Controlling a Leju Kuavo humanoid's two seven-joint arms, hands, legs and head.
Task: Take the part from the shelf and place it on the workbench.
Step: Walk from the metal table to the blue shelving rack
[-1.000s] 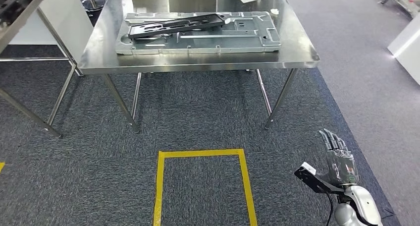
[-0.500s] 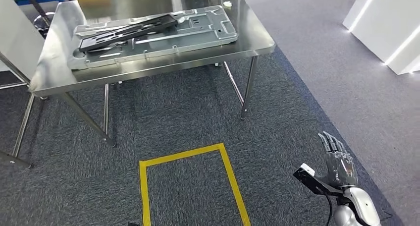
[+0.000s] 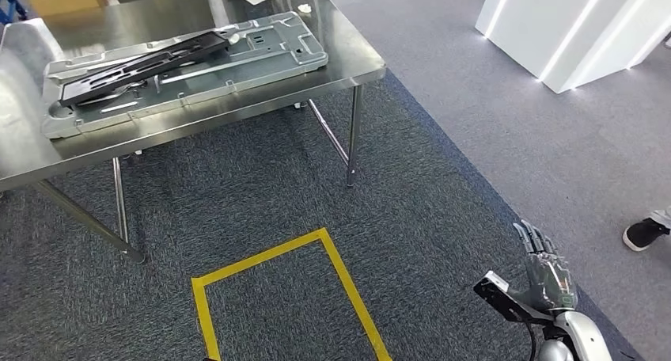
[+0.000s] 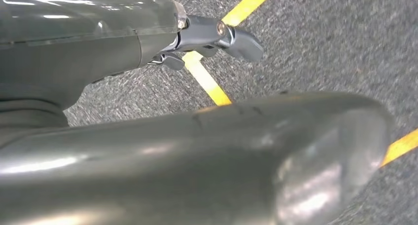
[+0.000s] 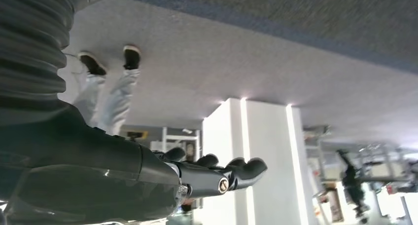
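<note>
Right hand (image 3: 544, 275) hangs low at the robot's side with its fingers stretched out straight and apart, holding nothing; the right wrist view shows the same loose spread against a far white pillar. Left hand (image 4: 217, 35) hangs over the carpet by a strip of yellow tape (image 4: 207, 79); its fingers look open and stretched out with nothing in them, though so little of it is plain that I cannot tell its state for sure.

Well ahead of the right hand and off to its left stands the steel desk (image 3: 348, 56). On it lies a large grey stamped metal panel (image 3: 269, 56), with a long black slotted part (image 3: 146, 56) resting across it. No shelf is plain, so which piece is the task's part cannot be settled; the black one, lying loose on top, is a guess.

By its look that black part is stiff, flat and thin, probably of moderate weight for its length, with smooth faces that could slip. A hold near its middle, or one hand at each end through the slots, should keep it from tipping. The grey panel would be heavier, with thin stamped edges.

Between the right hand and the desk the carpet lies open, marked by a yellow taped rectangle (image 3: 277, 298). The desk's near corner and legs are the edges to mind, and a person's shoe (image 3: 645, 233) sits just out to the right hand's outer side.
</note>
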